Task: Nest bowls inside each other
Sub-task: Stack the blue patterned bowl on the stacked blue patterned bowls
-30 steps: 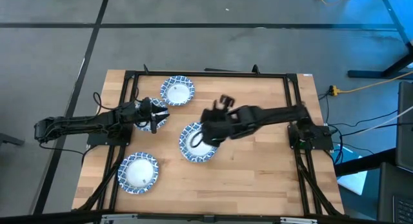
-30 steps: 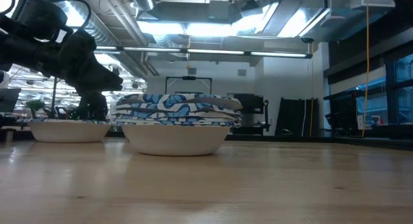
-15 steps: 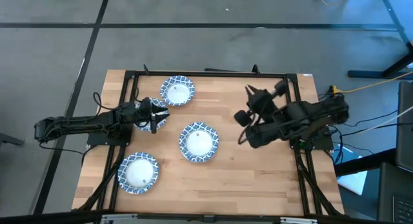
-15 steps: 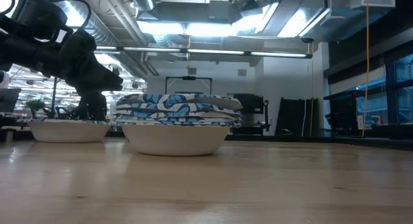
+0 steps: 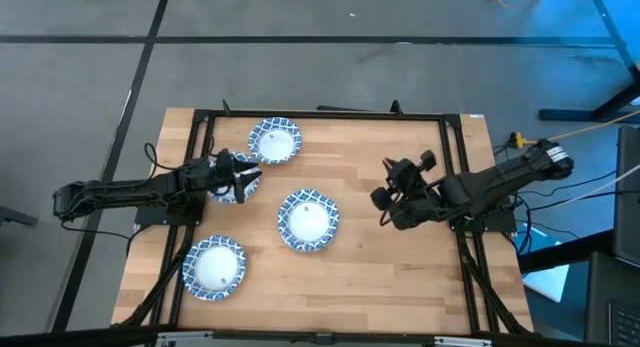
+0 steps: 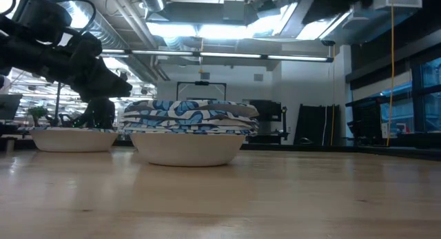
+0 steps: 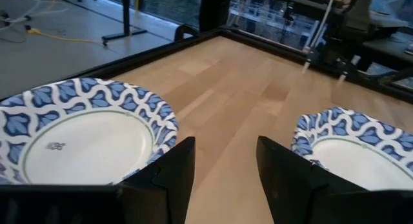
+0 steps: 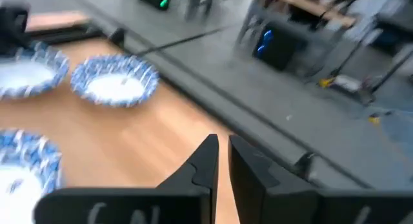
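Four spots on the table hold blue-and-white patterned bowls. A stack [image 5: 308, 220] stands at the middle and shows as several nested bowls in the low view [image 6: 187, 132]. One bowl [image 5: 274, 141] sits at the far side and one [image 5: 214, 267] at the near left. A fourth [image 5: 247, 185] lies partly under my left gripper [image 5: 241, 177]. That gripper is open [image 7: 226, 162] and well above this bowl [image 6: 72, 139]. My right gripper [image 5: 384, 198] is shut [image 8: 222, 146], empty, right of the stack. My left gripper hovers above the fourth bowl, its fingers open and slanting down from the table's left. The left wrist view shows the fingertips, and they do not touch the bowl.
A black frame [image 5: 320, 114] runs along the far edge and down both sides of the wooden table. There is bare wood [image 5: 400, 277] at the near right. The right wrist view shows the far bowl [image 8: 115, 81] and the stack [image 8: 22, 166].
My right gripper has drawn back from over the middle stack toward the table's right edge. The stack stays where it was.
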Controlling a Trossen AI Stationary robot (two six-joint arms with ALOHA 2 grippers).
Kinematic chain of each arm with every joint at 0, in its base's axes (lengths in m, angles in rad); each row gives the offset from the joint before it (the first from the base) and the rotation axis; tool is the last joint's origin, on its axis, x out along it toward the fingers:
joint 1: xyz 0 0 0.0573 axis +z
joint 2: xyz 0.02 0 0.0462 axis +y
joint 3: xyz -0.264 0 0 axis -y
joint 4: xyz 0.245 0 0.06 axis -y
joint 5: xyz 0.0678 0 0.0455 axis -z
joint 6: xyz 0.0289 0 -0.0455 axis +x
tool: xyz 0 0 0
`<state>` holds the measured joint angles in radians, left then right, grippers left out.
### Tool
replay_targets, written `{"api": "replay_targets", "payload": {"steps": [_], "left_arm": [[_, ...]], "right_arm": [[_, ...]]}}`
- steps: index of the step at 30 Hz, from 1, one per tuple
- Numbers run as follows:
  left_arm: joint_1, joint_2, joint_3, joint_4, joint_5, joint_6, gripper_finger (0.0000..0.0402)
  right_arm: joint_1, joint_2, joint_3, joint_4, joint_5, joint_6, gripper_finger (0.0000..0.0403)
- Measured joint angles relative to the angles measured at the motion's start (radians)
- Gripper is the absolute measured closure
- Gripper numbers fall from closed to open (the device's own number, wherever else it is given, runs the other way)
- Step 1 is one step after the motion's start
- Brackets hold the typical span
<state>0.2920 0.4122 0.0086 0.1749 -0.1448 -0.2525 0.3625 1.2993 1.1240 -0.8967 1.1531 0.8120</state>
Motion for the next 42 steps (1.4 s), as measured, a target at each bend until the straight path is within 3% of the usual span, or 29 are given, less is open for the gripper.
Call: {"api": "replay_targets", "payload": {"steps": [9, 13, 19, 29, 37, 42], "left_arm": [[0.000, 0.000, 0.000, 0.001, -0.056, -0.033, 0.0242], [0.000, 0.000, 0.000, 0.002, -0.056, -0.034, 0.0242], [0.000, 0.000, 0.000, 0.002, -0.082, -0.054, 0.0242], [0.000, 0.000, 0.000, 0.003, -0.133, -0.052, 0.0242], [0.000, 0.004, 0.041, 0.005, -0.124, 0.080, 0.0246], [0.003, 0.082, 0.149, -0.092, -0.124, 0.209, 0.0246]], "right_arm": [[-0.172, -0.153, -0.411, 0.860, -0.369, -0.512, 0.0365], [-0.301, -0.223, -0.555, 1.079, -0.537, -0.610, 0.0365], [-0.513, -0.305, -0.686, 1.187, -0.815, -0.663, 0.0365], [-0.811, -0.321, -0.765, 1.238, -1.215, -0.746, 0.0365], [-0.950, -0.321, -0.795, 1.363, -1.440, -0.685, 0.0365], [-0.952, -0.320, -0.796, 1.414, -1.407, -0.686, 0.0365]]}}
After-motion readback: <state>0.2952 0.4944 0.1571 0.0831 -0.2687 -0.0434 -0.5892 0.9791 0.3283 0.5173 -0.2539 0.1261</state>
